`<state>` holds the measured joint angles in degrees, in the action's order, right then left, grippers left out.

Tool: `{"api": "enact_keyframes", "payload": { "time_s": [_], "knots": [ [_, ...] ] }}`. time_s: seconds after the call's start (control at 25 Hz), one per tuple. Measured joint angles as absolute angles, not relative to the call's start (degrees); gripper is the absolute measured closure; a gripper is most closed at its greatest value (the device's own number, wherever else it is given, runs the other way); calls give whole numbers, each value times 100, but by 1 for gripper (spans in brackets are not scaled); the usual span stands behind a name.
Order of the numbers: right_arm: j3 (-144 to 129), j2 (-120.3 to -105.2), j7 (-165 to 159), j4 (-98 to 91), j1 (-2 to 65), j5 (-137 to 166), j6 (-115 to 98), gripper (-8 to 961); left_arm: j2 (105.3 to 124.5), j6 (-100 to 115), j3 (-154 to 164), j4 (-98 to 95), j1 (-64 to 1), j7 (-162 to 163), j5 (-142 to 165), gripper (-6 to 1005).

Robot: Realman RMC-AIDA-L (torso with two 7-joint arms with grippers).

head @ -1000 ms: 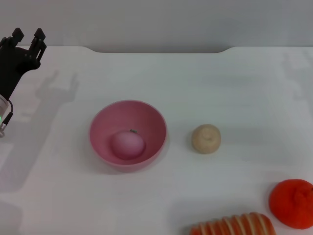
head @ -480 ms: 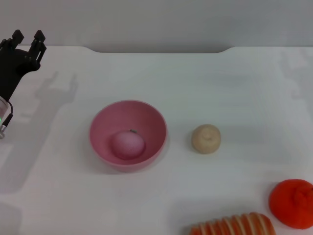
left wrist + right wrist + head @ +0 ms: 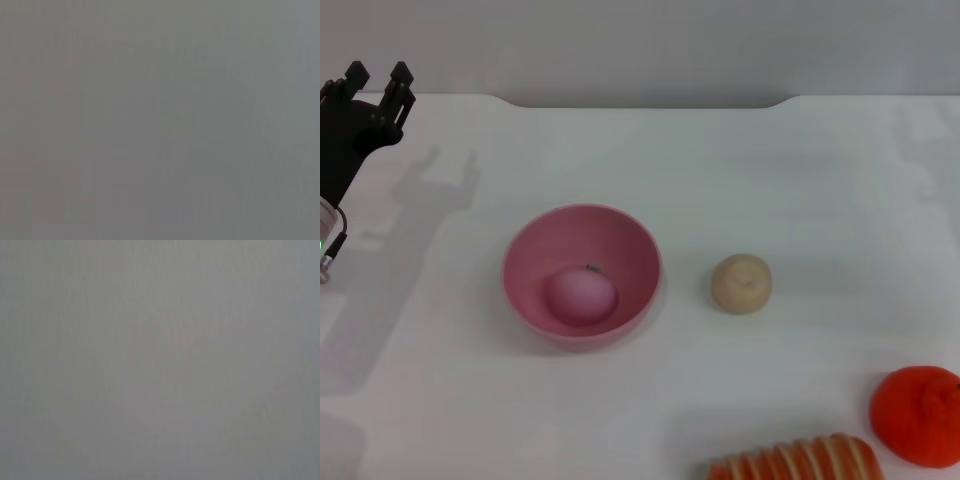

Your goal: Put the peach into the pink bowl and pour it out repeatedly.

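Observation:
The pink bowl (image 3: 582, 274) stands upright on the white table, left of centre in the head view. Inside it, low on the near side, lies the peach (image 3: 580, 297), round and pale pink with a tiny dark leaf mark on top. My left gripper (image 3: 378, 78) is raised at the far left edge, well away from the bowl, open with nothing between its fingers. The right arm does not show in the head view. Both wrist views show only a flat grey surface.
A beige bun-like lump (image 3: 741, 283) sits right of the bowl. At the near right corner lie a bright orange tangerine (image 3: 917, 416) and a striped orange and cream roll (image 3: 795, 460). A grey wall backs the table's far edge.

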<state>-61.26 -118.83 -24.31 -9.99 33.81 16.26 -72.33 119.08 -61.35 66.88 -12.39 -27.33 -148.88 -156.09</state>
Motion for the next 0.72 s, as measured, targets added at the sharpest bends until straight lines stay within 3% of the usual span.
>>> {"api": "enact_keyframes", "payload": {
  "time_s": [0.72],
  "knots": [
    [-6125,-11883,-2425,-1002,3392,1626,-7156,335,11908,-6135,6688,-1233,-2733,-14888,-15599,454]
  ]
}}
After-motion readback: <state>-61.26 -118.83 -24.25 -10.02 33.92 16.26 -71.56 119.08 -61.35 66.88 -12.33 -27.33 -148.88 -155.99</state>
